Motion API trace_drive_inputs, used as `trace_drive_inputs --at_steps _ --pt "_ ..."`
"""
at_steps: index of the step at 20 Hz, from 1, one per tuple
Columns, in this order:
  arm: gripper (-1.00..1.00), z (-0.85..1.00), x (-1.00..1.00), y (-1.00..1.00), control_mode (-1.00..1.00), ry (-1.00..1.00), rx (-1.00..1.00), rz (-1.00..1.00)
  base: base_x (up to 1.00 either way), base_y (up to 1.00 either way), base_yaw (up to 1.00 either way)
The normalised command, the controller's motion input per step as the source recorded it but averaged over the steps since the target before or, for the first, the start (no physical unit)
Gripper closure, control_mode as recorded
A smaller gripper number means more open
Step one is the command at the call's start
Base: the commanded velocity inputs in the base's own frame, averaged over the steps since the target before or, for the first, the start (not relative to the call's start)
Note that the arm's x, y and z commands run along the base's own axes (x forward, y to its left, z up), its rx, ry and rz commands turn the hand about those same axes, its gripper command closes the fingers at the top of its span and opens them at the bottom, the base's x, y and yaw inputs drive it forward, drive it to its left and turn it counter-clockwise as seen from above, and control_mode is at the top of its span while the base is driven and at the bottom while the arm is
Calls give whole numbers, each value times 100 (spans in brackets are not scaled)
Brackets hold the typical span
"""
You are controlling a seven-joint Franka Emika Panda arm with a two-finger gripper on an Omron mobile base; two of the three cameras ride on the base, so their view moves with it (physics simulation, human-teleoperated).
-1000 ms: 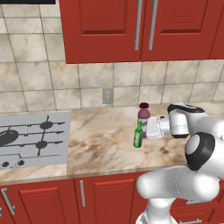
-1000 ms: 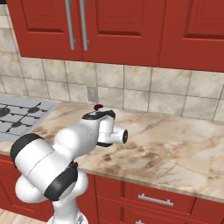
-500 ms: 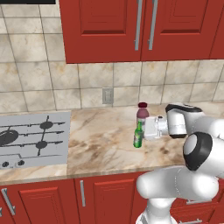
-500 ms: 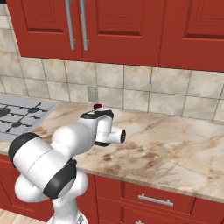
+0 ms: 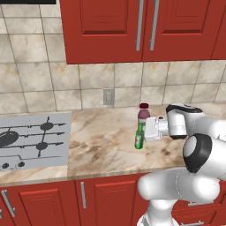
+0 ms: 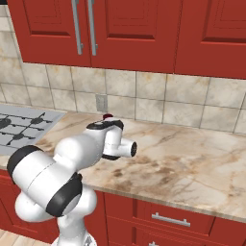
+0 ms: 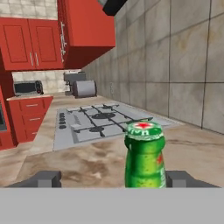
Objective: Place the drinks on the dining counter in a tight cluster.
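Two bottles are seen standing upright on the marbled counter [image 5: 101, 141] beside the stove [image 5: 33, 139]: a small green bottle [image 5: 139, 136] with a label, and, just behind it toward the tiled wall [image 5: 88, 84], a wider maroon bottle [image 5: 143, 115] with a dark-red cap. In the left base view the two are shown very close together; whether they touch cannot be told. The white arm is stretched out level over the counter, and the gripper [image 5: 145, 130] is brought up against the green bottle from the right. In the hand view the green bottle [image 7: 145, 155] is framed between the two dark fingertips [image 7: 43, 178], one tip being seen to each side of it, and its neck and red-marked cap are shown much nearer the right-hand tip than the other. The jaws are held apart around the bottle, a gap being left on at least one side, so no clamping is shown. In the right base view the maroon bottle's cap [image 6: 107, 116] is just seen above the arm. Red wall cabinets [image 5: 145, 26] are hung above the counter.
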Motion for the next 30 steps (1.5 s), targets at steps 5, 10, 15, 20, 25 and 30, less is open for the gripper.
trace_drive_inputs --at_steps 5,10,15,20,25,30 --pt "100 2 -13 -1 -100 0 0 -2 0 0 0" --pt "100 5 -28 0 -100 0 0 -1 0 0 0" --pt "100 36 -14 0 -100 0 0 -2 0 0 0" --pt "100 52 -20 2 -100 0 2 -2 0 0 0" --pt "100 24 -57 22 -100 0 2 0 0 0 0" --pt "100 17 -57 26 -100 0 0 0 0 0 0"
